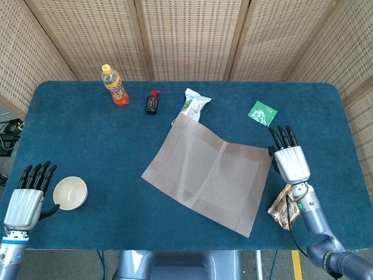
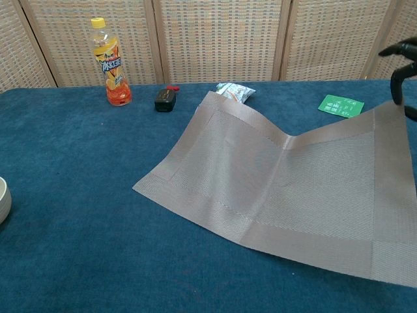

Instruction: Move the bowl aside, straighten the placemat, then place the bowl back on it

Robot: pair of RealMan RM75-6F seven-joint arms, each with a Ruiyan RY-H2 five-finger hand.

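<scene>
The brown woven placemat (image 1: 210,172) lies skewed in the middle of the blue table, creased, with its right part raised off the cloth (image 2: 280,189). My right hand (image 1: 289,160) pinches the mat's right corner; in the chest view only its dark fingers (image 2: 402,52) show at the top right edge. At the front left stands the cream bowl (image 1: 70,192), off the mat, cut by the frame edge in the chest view (image 2: 3,199). My left hand (image 1: 24,201) rests just left of the bowl with its fingers straight and the thumb close to the rim.
An orange drink bottle (image 1: 115,86), a small black device (image 1: 151,103) and a white-green snack packet (image 1: 193,104) stand along the back; the mat's far corner touches the packet. A green sachet (image 1: 263,112) lies back right. A red-gold packet (image 1: 287,205) lies under my right forearm.
</scene>
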